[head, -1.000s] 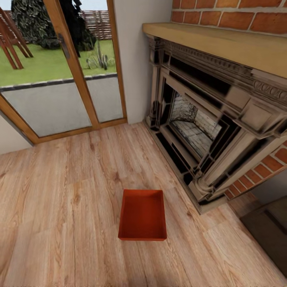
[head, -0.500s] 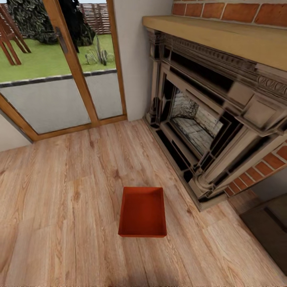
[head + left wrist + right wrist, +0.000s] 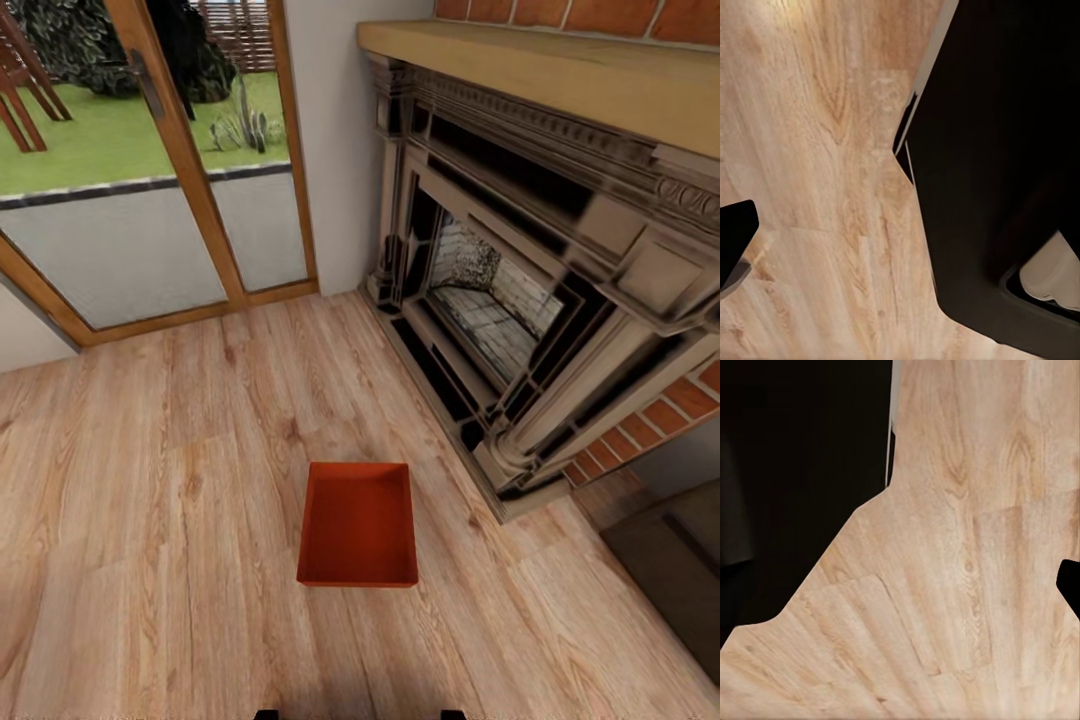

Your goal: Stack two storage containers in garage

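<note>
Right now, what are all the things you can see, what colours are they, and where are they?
storage container: one, orange-red, open top, empty, on the wood floor in front of the robot.
wood floor: light brown planks, across the room.
fireplace: one, dark surround with a tan mantel and red brick, to the right.
glass doors: wood-framed, far left, with green lawn outside.
white wall: between doors and fireplace.
dark mat: one, at the lower right.
robot's dark body parts: black, above the floor in both wrist views.
</note>
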Motion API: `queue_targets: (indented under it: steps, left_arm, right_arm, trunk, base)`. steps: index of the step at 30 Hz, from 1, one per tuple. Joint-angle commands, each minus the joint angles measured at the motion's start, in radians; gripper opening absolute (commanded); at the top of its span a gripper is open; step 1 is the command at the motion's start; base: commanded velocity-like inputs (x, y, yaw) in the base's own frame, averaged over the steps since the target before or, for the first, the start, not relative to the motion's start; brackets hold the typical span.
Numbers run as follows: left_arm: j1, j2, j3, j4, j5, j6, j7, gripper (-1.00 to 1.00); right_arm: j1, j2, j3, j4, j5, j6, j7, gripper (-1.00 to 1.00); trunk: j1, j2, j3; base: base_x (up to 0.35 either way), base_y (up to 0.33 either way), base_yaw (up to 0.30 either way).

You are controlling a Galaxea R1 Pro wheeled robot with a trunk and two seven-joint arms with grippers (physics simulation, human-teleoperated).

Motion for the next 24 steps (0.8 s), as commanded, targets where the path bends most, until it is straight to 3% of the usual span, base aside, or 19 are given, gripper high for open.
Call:
queue_targets:
  steps: [1, 11, 24]
  left_arm:
    - [0.000, 0.000, 0.007, 0.001, 0.000, -0.003, 0.001, 1.00]
    - [0.000, 0.000, 0.007, 0.001, 0.000, -0.003, 0.001, 1.00]
    - [0.000, -0.001, 0.007, 0.001, 0.000, -0.003, 0.001, 1.00]
  right_arm:
    - [0.000, 0.000, 0.008, 0.000, -0.009, -0.003, -0.002, 1.00]
    - [0.000, -0.001, 0.008, 0.000, -0.009, -0.003, -0.003, 1.00]
    - [0.000, 0.000, 0.008, 0.000, -0.009, 0.005, -0.009, 1.00]
  trunk:
    - [0.000, -0.001, -0.003]
    - [0.000, -0.001, -0.019]
    - [0.000, -0.001, -0.021]
  base:
    - [0.000, 0.000, 0.000]
    - [0.000, 0.000, 0.000]
    - [0.000, 0.000, 0.000]
